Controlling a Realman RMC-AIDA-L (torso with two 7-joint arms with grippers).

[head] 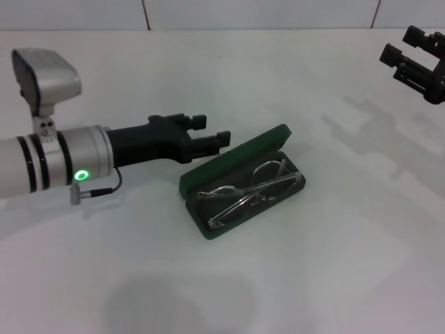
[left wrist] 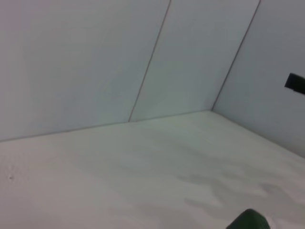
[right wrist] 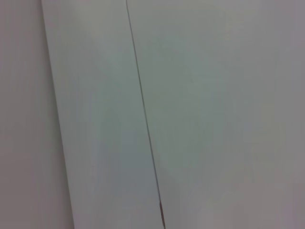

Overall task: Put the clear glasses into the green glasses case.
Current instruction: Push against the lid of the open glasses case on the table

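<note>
Where lid hides its far edge, clear glasses (head: 249,191) inside green glasses case (head: 208,228).

A plain white, smooth table (head: 327,264) carries one thing — an open dark green clamshell glasses case (head: 240,182), near centre, toward 6 o'clock.

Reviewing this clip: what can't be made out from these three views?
- Left gripper: whether it touches the green glasses case lid; head view angle hides this.
- Clear glasses: absent from both wrist views; only a case corner shows, cut off by the edge.
- Right gripper: partly cut off at the head view's edge.
</note>
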